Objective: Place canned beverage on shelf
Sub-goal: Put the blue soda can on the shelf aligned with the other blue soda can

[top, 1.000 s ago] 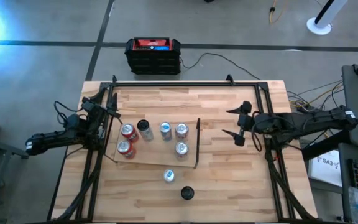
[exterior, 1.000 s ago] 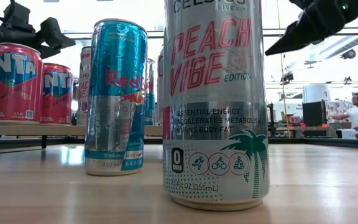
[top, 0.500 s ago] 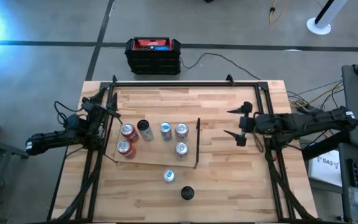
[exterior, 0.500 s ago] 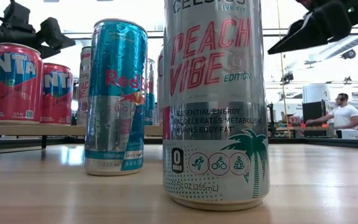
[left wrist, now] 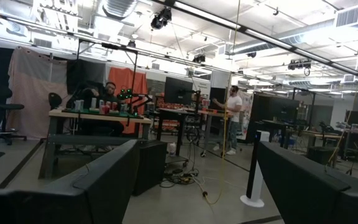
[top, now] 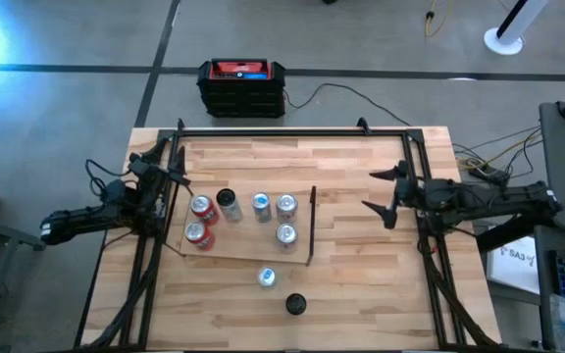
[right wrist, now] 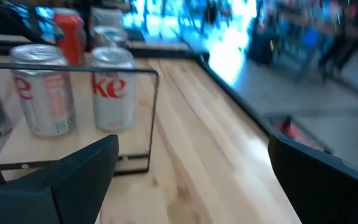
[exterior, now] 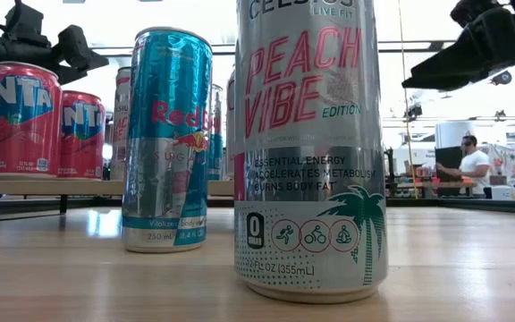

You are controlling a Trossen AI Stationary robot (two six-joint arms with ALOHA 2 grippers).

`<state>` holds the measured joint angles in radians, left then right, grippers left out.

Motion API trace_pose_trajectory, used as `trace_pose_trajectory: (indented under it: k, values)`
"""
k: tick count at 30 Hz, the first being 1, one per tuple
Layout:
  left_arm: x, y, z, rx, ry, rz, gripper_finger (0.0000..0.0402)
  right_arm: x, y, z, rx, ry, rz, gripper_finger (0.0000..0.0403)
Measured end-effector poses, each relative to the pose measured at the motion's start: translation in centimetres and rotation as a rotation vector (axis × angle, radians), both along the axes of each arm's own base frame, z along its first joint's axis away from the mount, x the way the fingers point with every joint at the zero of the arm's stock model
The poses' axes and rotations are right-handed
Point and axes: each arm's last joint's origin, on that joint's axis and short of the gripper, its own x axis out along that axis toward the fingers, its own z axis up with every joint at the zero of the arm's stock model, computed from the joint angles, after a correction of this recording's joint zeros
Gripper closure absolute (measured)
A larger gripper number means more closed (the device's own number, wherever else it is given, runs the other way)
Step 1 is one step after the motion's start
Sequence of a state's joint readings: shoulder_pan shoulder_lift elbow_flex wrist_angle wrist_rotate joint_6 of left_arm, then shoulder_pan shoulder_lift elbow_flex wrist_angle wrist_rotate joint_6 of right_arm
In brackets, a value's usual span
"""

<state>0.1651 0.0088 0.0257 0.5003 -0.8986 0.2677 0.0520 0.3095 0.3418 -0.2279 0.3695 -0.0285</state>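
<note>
Pale plank wooden surface [top: 351,265], black frame rails along its left, right and far edges; near edge unfenced. Flat pale wooden shelf [top: 248,247] lies mid-left, long axis left–right, thin black upright bar [top: 311,226] on its right short edge. Six upright cans on it: two red [top: 199,222], one dark-topped [top: 227,203], three silver [top: 275,216].

Off the shelf, toward the near edge: blue-and-silver slim can [top: 267,277] upright just beside the shelf's near long edge; tall silver peach-lettered can [top: 295,305] upright nearer the edge.

Bare wood right of the bar. Right gripper [top: 385,192] hovers there, fingers spread wide, holding nothing. Left gripper [top: 165,179] at the left rail, fingers partly apart, empty.
</note>
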Motion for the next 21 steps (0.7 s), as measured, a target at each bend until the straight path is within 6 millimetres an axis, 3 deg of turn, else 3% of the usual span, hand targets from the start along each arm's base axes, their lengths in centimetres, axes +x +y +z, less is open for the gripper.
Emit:
trace_pose_trajectory:
  k: [5, 10, 21]
  values:
    - [0.0, 0.0, 0.0, 0.000, 0.000, 0.000, 0.0091, -0.5, -0.1, -1.2, -0.130, -0.106, 0.058, 0.0005]
    - [0.0, 0.0, 0.0, 0.000, 0.000, 0.000, 0.0091, -1.0, -0.1, -2.2, -0.077, -0.183, 0.063, 0.0005]
    - [0.0, 0.0, 0.0, 0.000, 0.000, 0.000, 0.0091, -1.4, 0.0, -4.0, -0.132, -0.197, 0.119, 0.0005]
